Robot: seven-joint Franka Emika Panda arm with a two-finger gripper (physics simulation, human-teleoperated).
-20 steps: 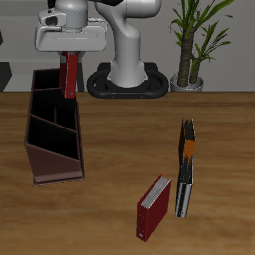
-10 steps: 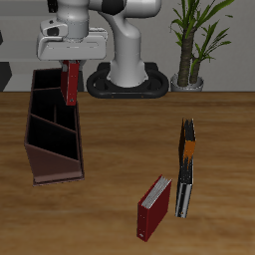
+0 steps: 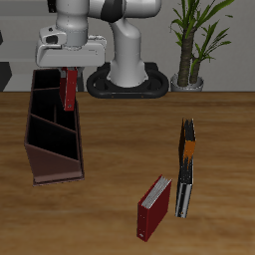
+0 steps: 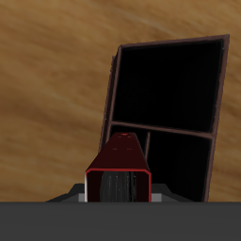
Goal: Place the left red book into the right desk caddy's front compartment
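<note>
2 spare books (image 3: 154, 208) (image 3: 185, 168) close together near front edge; fingers (image 3: 69, 72) clamp left red book (image 3: 69, 87) over right desk caddy (image 3: 50, 125).

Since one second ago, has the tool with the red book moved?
Yes. In the exterior view the tool holding the left red book has shifted slightly down toward the right desk caddy, which stayed put.

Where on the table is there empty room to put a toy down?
Bare wood lies between the desk caddy and the bright red book, and along the front edge below the caddy. It is crowded where that book stands beside the black-and-orange book, and at the robot base.
</note>
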